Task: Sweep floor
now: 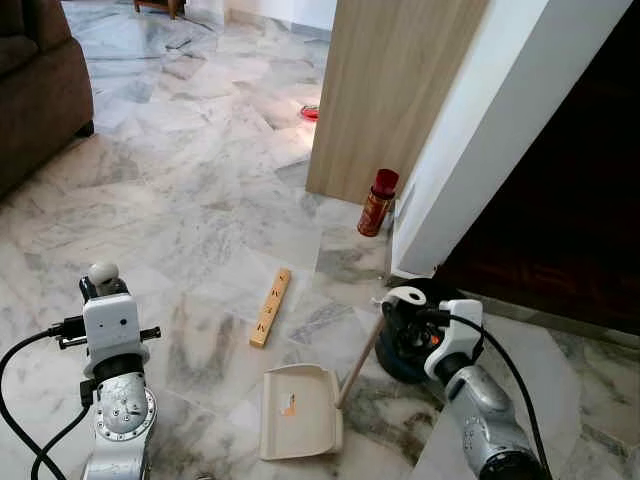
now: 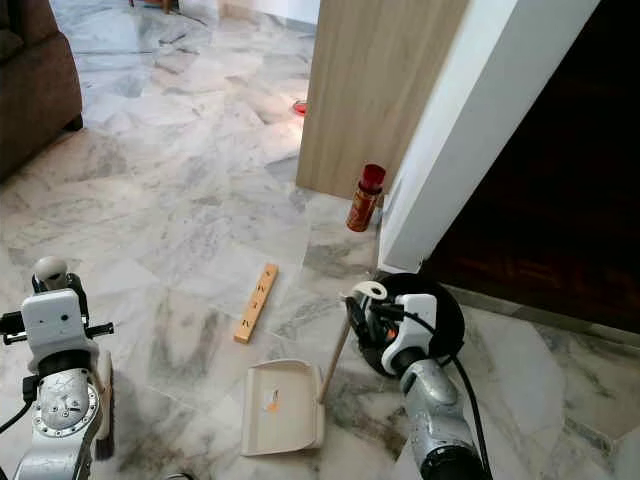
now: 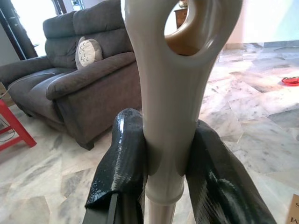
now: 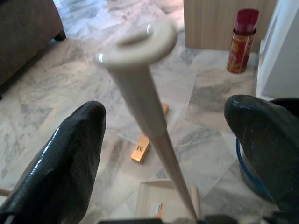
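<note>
My left gripper (image 3: 166,128) is shut on the beige broom handle (image 3: 173,93), just below its looped end; the handle's top (image 1: 103,272) shows above my left wrist at the lower left. A cream dustpan (image 1: 300,410) lies on the marble floor in front of me, with a small orange scrap (image 1: 289,406) in it. Its long handle (image 4: 149,112) slants up to the right and passes between the fingers of my right gripper (image 4: 170,109). That gripper stands open, its black fingers (image 4: 70,154) wide apart and clear of the handle.
A wooden block (image 1: 271,307) lies on the floor beyond the dustpan. A red spray can (image 1: 378,202) stands by the wooden panel (image 1: 390,90) and white wall (image 1: 480,150). A black round object (image 1: 405,350) sits by my right arm. A brown sofa (image 1: 35,90) is at far left.
</note>
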{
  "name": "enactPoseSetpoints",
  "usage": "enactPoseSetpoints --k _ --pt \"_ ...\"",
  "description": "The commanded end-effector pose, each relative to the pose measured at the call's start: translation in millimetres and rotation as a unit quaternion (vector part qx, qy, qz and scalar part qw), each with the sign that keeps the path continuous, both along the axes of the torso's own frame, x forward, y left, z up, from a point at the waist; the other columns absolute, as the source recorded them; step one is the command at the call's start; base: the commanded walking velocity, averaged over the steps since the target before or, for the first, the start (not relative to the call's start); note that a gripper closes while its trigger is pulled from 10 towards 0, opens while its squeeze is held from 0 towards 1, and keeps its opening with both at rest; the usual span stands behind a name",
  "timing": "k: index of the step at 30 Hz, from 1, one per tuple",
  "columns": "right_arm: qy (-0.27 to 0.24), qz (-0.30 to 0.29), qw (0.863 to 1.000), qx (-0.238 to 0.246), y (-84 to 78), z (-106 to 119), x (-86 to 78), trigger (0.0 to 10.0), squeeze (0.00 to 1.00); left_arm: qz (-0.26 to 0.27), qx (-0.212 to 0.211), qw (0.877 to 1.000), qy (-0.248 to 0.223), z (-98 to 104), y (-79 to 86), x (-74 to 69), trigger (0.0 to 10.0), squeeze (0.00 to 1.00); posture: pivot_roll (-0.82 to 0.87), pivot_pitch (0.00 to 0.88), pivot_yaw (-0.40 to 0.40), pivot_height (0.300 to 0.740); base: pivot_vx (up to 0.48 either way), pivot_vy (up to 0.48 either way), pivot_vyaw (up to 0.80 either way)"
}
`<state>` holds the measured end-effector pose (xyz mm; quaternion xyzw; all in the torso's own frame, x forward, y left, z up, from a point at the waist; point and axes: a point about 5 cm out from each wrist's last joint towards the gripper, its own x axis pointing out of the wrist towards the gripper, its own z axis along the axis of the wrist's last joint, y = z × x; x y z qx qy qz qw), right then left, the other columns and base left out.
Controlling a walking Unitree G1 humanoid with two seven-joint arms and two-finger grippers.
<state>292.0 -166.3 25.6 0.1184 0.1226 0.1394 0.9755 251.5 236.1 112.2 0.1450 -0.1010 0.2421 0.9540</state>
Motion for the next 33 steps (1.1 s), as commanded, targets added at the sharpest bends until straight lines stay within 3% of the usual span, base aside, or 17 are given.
enactPoseSetpoints --k 1,14,15,17,18,33 --pt "0.01 -0.01 1.0 0.004 -5.2 -3 -1.5 10.0 1.0 -0.003 0.01 1.0 -0.014 5 -1.6 2.5 10.0 0.0 0.13 0.097 -0.15 0.74 0.0 0.0 0.0" --pt "-0.011 -0.016 1.0 0.02 2.5 4 6.3 10.0 1.0 -0.005 0.009 1.0 -0.015 5 -2.7 3.2 10.0 0.0 0.13 0.097 -0.149 0.74 0.0 0.0 0.0" --pt "-0.012 -0.013 1.0 0.02 5.4 4 6.9 10.0 0.87 -0.004 0.009 1.0 -0.015 5 -2.4 3.1 10.0 0.0 0.13 0.097 -0.149 0.74 0.0 0.0 0.0" --pt "-0.012 -0.012 1.0 0.02 6.2 4 7.1 10.0 0.87 -0.004 0.009 1.0 -0.015 5 -2.4 3.1 10.0 0.0 0.13 0.097 -0.149 0.74 0.0 0.0 0.0" --pt "-0.011 -0.011 1.0 0.019 8.2 4 7.6 10.0 0.0 -0.004 0.009 1.0 -0.015 5 -2.2 3.2 10.0 0.0 0.13 0.098 -0.149 0.74 0.0 0.0 0.0" --pt "0.0 -0.032 0.999 0.042 28.2 0 12.7 10.0 0.0 -0.008 0.01 1.0 -0.019 7 -3.3 4.7 10.0 0.0 0.15 0.092 -0.144 0.74 0.0 0.0 0.0"
